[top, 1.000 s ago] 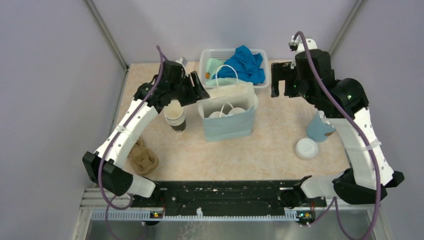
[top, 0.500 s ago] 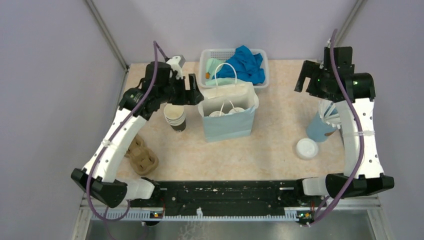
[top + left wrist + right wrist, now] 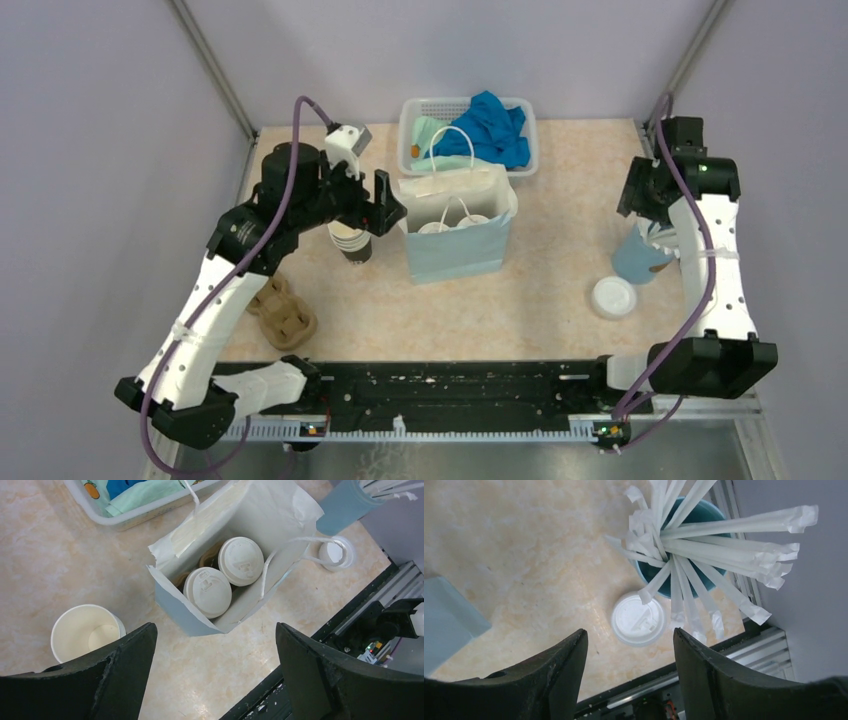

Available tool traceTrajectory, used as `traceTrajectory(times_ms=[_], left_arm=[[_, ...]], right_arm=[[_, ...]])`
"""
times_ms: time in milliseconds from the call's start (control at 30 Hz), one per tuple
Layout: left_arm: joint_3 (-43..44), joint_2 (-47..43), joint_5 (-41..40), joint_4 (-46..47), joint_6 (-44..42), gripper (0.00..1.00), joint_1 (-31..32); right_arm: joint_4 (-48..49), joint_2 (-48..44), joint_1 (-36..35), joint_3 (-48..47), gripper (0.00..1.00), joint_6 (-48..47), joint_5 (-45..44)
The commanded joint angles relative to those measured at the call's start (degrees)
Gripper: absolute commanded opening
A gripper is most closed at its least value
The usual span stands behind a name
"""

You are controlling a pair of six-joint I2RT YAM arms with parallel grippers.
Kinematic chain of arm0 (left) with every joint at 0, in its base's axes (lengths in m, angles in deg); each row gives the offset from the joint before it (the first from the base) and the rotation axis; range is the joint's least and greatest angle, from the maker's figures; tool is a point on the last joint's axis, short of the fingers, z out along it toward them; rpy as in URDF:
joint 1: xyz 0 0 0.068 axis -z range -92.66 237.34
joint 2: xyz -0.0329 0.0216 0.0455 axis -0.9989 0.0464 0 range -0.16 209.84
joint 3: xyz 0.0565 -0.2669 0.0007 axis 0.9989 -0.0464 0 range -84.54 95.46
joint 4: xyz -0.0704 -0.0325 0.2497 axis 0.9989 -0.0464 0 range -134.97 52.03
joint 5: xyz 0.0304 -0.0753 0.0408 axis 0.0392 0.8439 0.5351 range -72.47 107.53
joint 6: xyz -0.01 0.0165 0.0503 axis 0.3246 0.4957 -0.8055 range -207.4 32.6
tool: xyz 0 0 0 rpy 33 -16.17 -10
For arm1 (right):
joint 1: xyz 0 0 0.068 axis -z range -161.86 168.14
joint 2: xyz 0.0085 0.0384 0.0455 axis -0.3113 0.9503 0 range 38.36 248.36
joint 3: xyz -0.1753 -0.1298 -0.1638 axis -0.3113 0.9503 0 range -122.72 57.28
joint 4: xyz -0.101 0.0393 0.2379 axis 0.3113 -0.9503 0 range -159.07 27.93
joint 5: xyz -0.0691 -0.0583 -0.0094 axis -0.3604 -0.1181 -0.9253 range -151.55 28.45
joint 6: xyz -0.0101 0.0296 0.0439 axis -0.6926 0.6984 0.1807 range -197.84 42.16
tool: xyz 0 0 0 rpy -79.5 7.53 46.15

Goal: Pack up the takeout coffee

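Overhead view: a light blue paper bag (image 3: 455, 255) stands upright in the middle of the bench (image 3: 560, 230), its mouth held open so cups can go straight down. Two lidded cups (image 3: 440, 228) already sit inside it, side by side. Just left of the bag stands a stack of lidless cups (image 3: 350, 240), not yet packed. The left pincer (image 3: 368, 203) hangs above that stack and the bag's left edge, jaws spread wide and holding nothing. A white basket (image 3: 410, 110) of cloths sits behind the bag, and a brown pulp tray (image 3: 285, 315) lies near the left arm's base. On the right, a loose lid (image 3: 613, 296) lies flat beside a blue cup of sticks (image 3: 637, 258).

Left wrist view: looking down between the parted fingers, the two lidded cups are touching, set in a brown pulp carrier inside the bag, which probably keeps them upright. The stack of lidless cups is at lower left, empty, cream inside.

Right wrist view: the right pincer (image 3: 630, 635) is spread apart, empty, poised by the sticks in the blue cup; the loose lid touches the cup's base. That lid is likely meant for one of the lidless cups; the overhanging sticks may crowd a grasp.
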Motion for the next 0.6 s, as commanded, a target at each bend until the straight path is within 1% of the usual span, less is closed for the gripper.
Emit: traceTrajectory(times_ms=[0, 100, 200, 233, 267, 367, 500, 567], left_arm=[[-0.22, -0.41, -3.34, 1.99, -3.95, 0.95, 2.63], [0.18, 0.37, -5.06, 2.01, -4.93, 0.96, 4.58], [0.47, 1.22, -5.02, 2.24, -4.97, 0.96, 5.08], [0.73, 1.48, -5.11, 2.25, -5.11, 0.96, 5.15], [1.06, 1.82, -5.37, 2.08, -5.25, 0.96, 5.17], [2.42, 2.55, -7.02, 0.77, -5.89, 0.97, 5.33], [2.14, 2.62, -8.03, 0.43, -5.99, 0.97, 5.43], [2.25, 2.86, -8.25, 0.30, -5.94, 0.97, 5.37]], right_arm=[[1.13, -1.28, 0.17, 3.58, 0.64, -4.87, -3.13], [4.43, -1.51, 0.17, 7.41, 0.62, -7.88, -3.45], [7.41, -1.15, 0.17, 10.80, 0.62, -9.20, -5.49], [8.63, -1.25, 0.17, 11.95, 0.60, -9.64, -5.75], [9.76, -1.24, 0.10, 12.66, 0.57, -10.00, -6.11], [11.57, -0.46, 0.09, 13.83, 0.54, -10.51, -7.02], [14.09, -0.21, -0.09, 15.01, 0.48, -11.50, -8.07], [14.27, 0.36, -0.16, 15.09, 0.43, -11.69, -8.84]])
